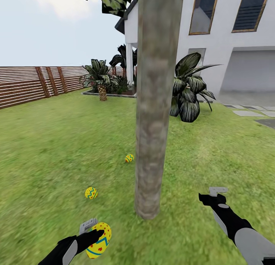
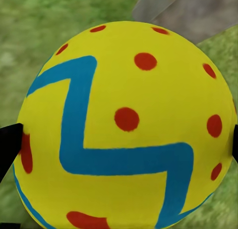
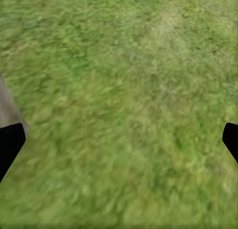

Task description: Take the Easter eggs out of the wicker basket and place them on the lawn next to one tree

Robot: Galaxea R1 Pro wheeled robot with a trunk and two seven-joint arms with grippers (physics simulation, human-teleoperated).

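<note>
The left arm (image 1: 67,249) is glossy black with a light grey panel along its side, and it narrows toward the wrist. Its left gripper (image 1: 93,230) has a black finger and a pale grey, flat, bracket-like piece at the tip. The right arm (image 1: 244,234) has a rounded light grey forearm shell that joins a black wrist section. The right gripper (image 1: 214,194) ends in a similar pale grey bracket. In both wrist views the fingertips (image 3: 10,144) appear as plain black wedges.
</note>
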